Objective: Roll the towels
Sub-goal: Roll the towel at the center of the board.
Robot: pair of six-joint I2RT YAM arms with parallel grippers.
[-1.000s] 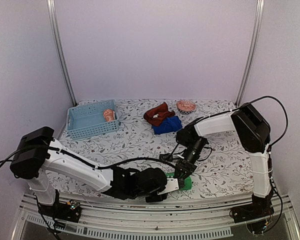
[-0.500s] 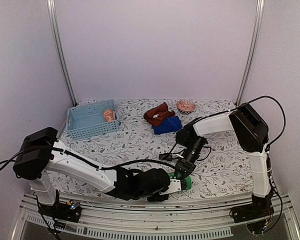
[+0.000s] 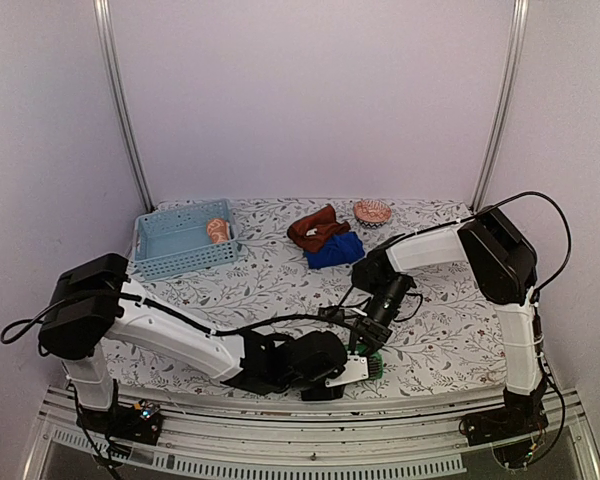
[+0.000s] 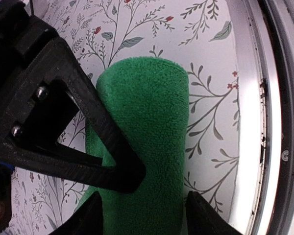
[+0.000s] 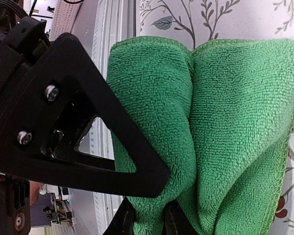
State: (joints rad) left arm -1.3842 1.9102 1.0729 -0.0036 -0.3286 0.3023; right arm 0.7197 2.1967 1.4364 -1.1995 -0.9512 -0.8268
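Since the earlier frame, the left gripper [image 4: 142, 215] is sliding farther right over the rolled plain green towel [image 4: 147, 142], its fingers spread on either side of the roll. The right gripper [image 5: 147, 220] is pinching a fold of that towel at the near edge of the floral-patterned table [image 3: 280, 280].

Green towel [image 5: 235, 127]: lying folded into two thick lobes with a crease running between them, filling most of the view.
Right pincer [image 5: 148, 219]: its fingertips are pinching a narrow bunch of the towel's lower edge.
Black triangular bracket [image 5: 63, 117]: sitting at left, partly covering the towel.
Tabletop [image 5: 186, 14]: showing its leaf-and-twig print along the top and right edges.
Metal rail [image 5: 112, 29]: running along the upper left.
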